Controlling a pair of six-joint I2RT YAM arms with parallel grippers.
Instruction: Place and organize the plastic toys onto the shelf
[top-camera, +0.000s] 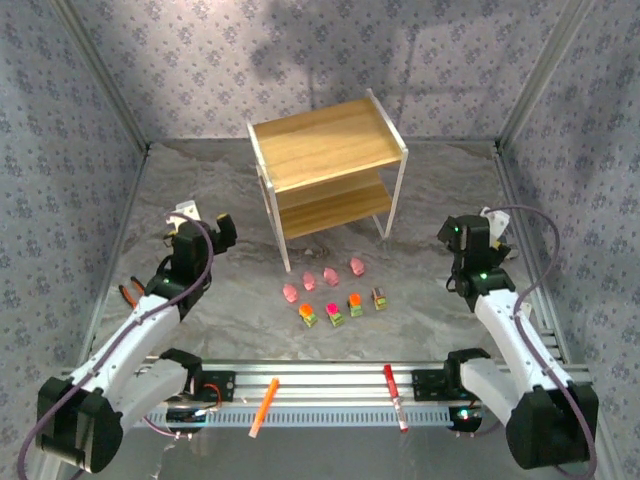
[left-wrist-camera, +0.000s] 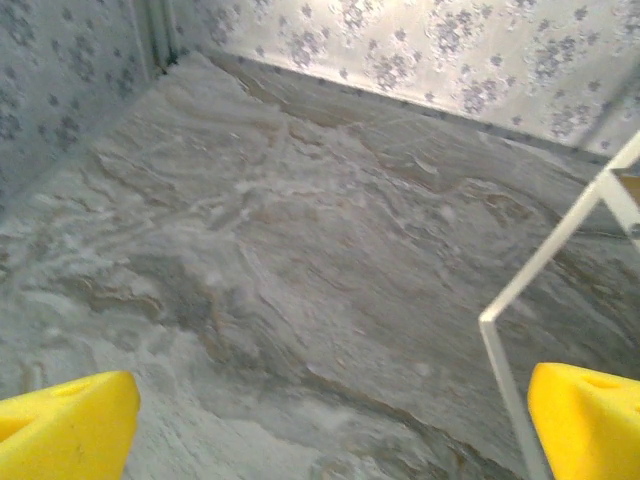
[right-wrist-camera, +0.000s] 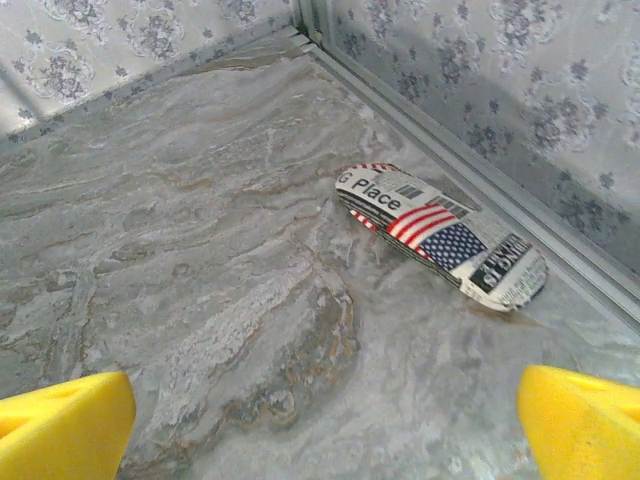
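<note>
The plastic toys lie on the table in front of the shelf (top-camera: 325, 150). Several pink pigs (top-camera: 332, 277) form the back row, and several blocky toys (top-camera: 334, 313) with coloured tops sit just nearer. Both wooden tiers of the shelf are bare. My left gripper (top-camera: 205, 222) hovers left of the shelf, well away from the toys. In the left wrist view it (left-wrist-camera: 325, 430) is open, yellow fingertips (left-wrist-camera: 65, 425) wide apart over bare table, with a white shelf leg (left-wrist-camera: 520, 290) at right. My right gripper (top-camera: 470, 232) hangs right of the toys. In the right wrist view it (right-wrist-camera: 320, 430) is open and empty.
An orange marker (top-camera: 264, 405) and a red pen (top-camera: 395, 397) rest on the rail at the near edge. Orange-handled pliers (top-camera: 130, 292) lie by the left wall. A flat flag-printed object (right-wrist-camera: 440, 235) lies near the right wall. Patterned walls enclose three sides.
</note>
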